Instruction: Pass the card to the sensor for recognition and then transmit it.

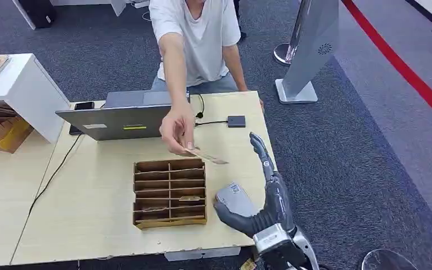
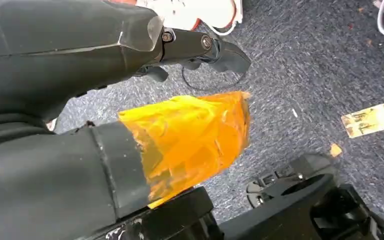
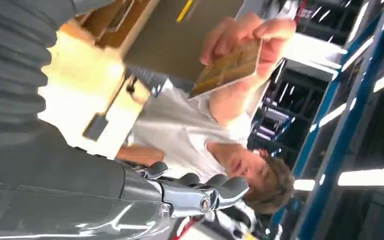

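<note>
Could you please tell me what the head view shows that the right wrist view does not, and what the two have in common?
In full in the head view alone: the cardboard organizer on the wooden table, the laptop with its back to the robot, and the right hand raised with fingers apart, holding nothing. Right wrist view alone: shelving with strip lights behind the person. Both share the person's hand holding out the card, and the small black sensor on its cable.

We see even, bright light from above in the head view, with soft shadows; the table glares white at nine o'clock in the right wrist view, which is blurred
</note>
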Robot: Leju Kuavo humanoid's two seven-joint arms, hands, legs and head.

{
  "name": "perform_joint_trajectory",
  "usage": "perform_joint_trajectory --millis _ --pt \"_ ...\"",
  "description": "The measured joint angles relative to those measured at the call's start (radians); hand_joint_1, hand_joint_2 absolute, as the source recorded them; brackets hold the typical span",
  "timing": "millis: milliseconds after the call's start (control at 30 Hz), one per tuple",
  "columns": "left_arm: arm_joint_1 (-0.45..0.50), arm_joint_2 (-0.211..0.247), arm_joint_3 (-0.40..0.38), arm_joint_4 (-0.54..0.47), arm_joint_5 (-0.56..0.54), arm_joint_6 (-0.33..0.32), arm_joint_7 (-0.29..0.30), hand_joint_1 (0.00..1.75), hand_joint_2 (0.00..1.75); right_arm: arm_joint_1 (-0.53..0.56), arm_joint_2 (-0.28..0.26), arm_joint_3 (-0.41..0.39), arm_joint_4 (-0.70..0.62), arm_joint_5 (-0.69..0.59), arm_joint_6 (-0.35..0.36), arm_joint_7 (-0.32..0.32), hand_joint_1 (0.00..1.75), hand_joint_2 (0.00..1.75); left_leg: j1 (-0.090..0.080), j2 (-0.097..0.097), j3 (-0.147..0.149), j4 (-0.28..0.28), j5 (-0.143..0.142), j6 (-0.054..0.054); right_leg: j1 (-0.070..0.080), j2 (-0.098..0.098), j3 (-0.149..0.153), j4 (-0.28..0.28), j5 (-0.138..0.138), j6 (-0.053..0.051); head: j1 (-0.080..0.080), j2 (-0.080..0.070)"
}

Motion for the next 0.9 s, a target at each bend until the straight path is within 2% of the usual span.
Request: perform_joint_trajectory --millis 133,467,700,900 --pt "-0.001 0.0 0.0 0.0 -0.006 -0.003 0.004 0.0 0.0 -0.012 -0.002 0.004 0.007 0.079 -0.043 0.026 0.0 1.75 0.0 0.0 0.0 0.0 0.0 0.0 0.0 0.0 0.0 0.0 0.0 0.0 0.0 0.0" --pt "-0.002 0.0 0.0 0.0 -0.03 -0.011 0.022 0.0 0.0 -0.03 -0.011 0.01 0.038 0.446 -0.228 0.156 0.0 1.75 0.0 0.0 0.0 0.0 0.0 0.0 0.0 0.0 0.0 0.0 0.0 0.0 0.0 0.0" --pt "-0.002 0.0 0.0 0.0 -0.034 -0.011 0.023 0.0 0.0 -0.03 -0.015 0.01 0.052 0.556 -0.279 0.204 0.0 1.75 0.0 0.0 0.0 0.0 0.0 0.0 0.0 0.0 0.0 0.0 0.0 0.0 0.0 0.0" --pt "-0.001 0.0 0.0 0.0 -0.034 -0.011 0.023 0.0 0.0 -0.03 -0.017 0.01 0.06 0.575 -0.284 0.216 0.0 1.75 0.0 0.0 0.0 0.0 0.0 0.0 0.0 0.0 0.0 0.0 0.0 0.0 0.0 0.0"
